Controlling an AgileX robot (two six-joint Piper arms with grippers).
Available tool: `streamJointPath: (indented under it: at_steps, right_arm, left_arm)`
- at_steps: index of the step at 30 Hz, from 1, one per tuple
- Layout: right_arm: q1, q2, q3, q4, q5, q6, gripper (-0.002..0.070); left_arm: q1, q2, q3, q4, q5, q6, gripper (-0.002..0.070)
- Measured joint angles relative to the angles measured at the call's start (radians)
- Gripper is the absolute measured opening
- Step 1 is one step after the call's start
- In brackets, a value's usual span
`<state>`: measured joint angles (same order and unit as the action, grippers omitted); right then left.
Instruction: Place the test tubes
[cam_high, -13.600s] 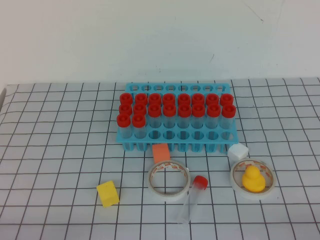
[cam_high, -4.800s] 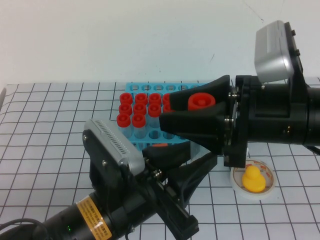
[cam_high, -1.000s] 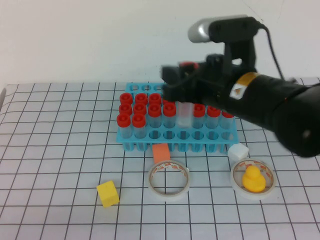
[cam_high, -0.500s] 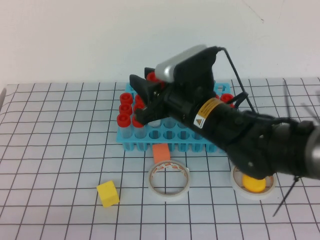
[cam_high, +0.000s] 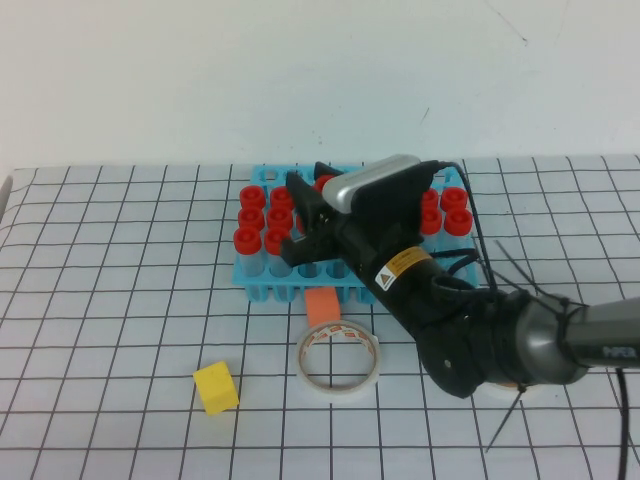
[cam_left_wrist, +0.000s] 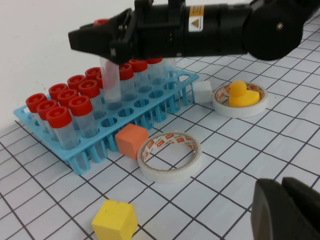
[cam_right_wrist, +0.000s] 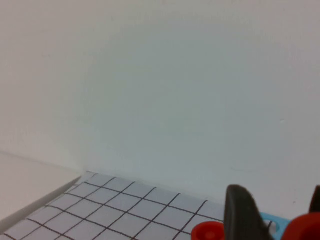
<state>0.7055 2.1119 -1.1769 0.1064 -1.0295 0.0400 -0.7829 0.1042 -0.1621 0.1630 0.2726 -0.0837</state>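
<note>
White tabletop (cam_high: 100, 300) ruled with a black grid runs back to a plain pale wall (cam_high: 200, 80), and that is all of the room that shows.

The right arm (cam_high: 470, 330) lies across the scene. Its right pincer (cam_left_wrist: 107, 42) is clamped on the upper part of a clear test tube (cam_left_wrist: 111, 75) with a red cap, held upright. Right below the pincer is the blue rack (cam_left_wrist: 75, 160), and the tube's lower end meets the rack's top plate among the open holes. I cannot tell whether it has gone into a hole. The red-capped tubes (cam_left_wrist: 60, 117) fill the rows beside and behind the pincer.

The left pincer (cam_left_wrist: 281, 200) is well apart from the rack, low over the tabletop, its dark tips pressed together and cut off by the frame edge.

From above, the right pincer (cam_high: 305, 220) and arm cover much of the rack (cam_high: 260, 285) and the held tube can hardly be made out. The left wrist view shows it plainly. It also shows a yellow duck (cam_left_wrist: 244, 94) sitting inside a second tape roll (cam_left_wrist: 222, 105) and a white block (cam_left_wrist: 202, 92), all hidden under the arm in the high view.

Just short of the rack lie an orange block (cam_high: 321, 305) and a tape roll (cam_high: 340, 380), with a yellow block (cam_high: 216, 388) farther off.

The right wrist view gives mostly wall, one dark finger (cam_right_wrist: 242, 215) and a sliver of red cap (cam_right_wrist: 207, 231).
</note>
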Motion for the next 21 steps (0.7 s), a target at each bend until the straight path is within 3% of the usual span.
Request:
streamJointPath:
  at_steps: [21]
  right_arm:
    - [0.0,0.097,-0.078,-0.043,0.036,-0.066,0.0263]
  left_arm:
    - [0.0,0.0,0.0,0.0,0.004,0.0,-0.0001]
